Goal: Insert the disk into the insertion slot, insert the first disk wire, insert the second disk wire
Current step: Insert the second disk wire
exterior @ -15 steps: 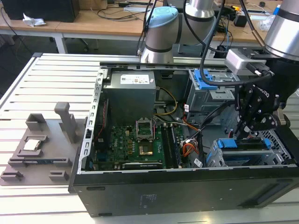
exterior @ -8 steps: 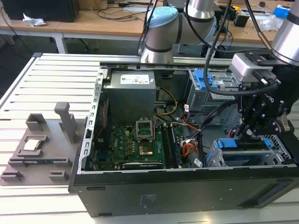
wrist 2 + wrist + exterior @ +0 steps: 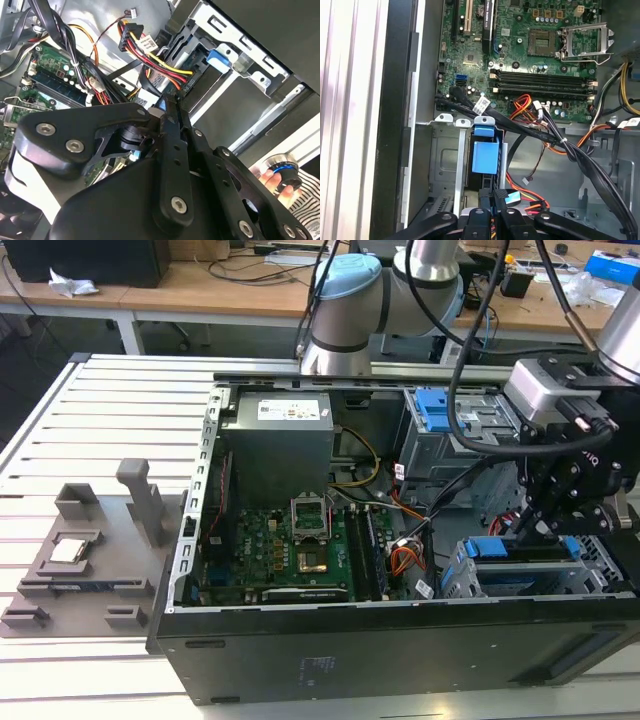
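On the exterior view's left, a grey fixture tray (image 3: 85, 560) lies on the slatted table (image 3: 60, 440), carrying a small square chip (image 3: 68, 550). Next comes the open computer case (image 3: 400, 640), with the green motherboard (image 3: 290, 550) on its floor and a grey power supply (image 3: 275, 440) behind it. A taller grey bay with a blue latch (image 3: 440, 410) stands farther back.

At the exterior view's right, the disk (image 3: 525, 550) already sits in the insertion slot (image 3: 470, 575), the silver perforated cage; its blue caddy edge shows along the top, the grey body hidden inside. In the first wrist view the blue caddy tab (image 3: 485, 155) sits between the cage walls (image 3: 445, 165).

The gripper (image 3: 535, 525) hangs just above the disk's near end; its black links block the tips, but the fingers are closed. Red, yellow and black wires (image 3: 150, 57) end in a plug close to it in the second wrist view, whose corner catches a hand (image 3: 275, 180).
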You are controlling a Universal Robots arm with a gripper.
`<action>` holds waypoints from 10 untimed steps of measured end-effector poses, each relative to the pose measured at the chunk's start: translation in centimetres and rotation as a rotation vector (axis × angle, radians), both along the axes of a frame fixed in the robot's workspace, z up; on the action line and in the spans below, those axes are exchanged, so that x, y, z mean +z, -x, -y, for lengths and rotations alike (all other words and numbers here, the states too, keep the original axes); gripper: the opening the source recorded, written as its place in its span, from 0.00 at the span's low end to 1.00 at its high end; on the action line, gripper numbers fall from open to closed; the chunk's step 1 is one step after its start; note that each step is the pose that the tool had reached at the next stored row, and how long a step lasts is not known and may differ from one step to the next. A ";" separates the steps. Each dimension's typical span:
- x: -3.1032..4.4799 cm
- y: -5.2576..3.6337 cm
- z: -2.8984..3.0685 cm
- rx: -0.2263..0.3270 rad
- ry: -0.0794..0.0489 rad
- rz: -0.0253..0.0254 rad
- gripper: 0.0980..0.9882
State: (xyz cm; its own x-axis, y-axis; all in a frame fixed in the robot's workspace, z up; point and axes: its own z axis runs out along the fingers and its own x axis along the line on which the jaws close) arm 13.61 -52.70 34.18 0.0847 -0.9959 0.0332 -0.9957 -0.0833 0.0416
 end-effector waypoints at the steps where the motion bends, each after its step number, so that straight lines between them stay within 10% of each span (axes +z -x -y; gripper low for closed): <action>1: -0.01 -0.06 0.00 0.000 -0.001 0.0000 0.06; 10: 0.19 -0.41 0.00 -0.009 -0.008 -0.0003 0.06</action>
State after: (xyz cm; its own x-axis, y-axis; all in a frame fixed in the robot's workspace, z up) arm 14.02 -52.70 34.36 0.0761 -0.9968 0.0253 -0.9963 -0.0750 0.0413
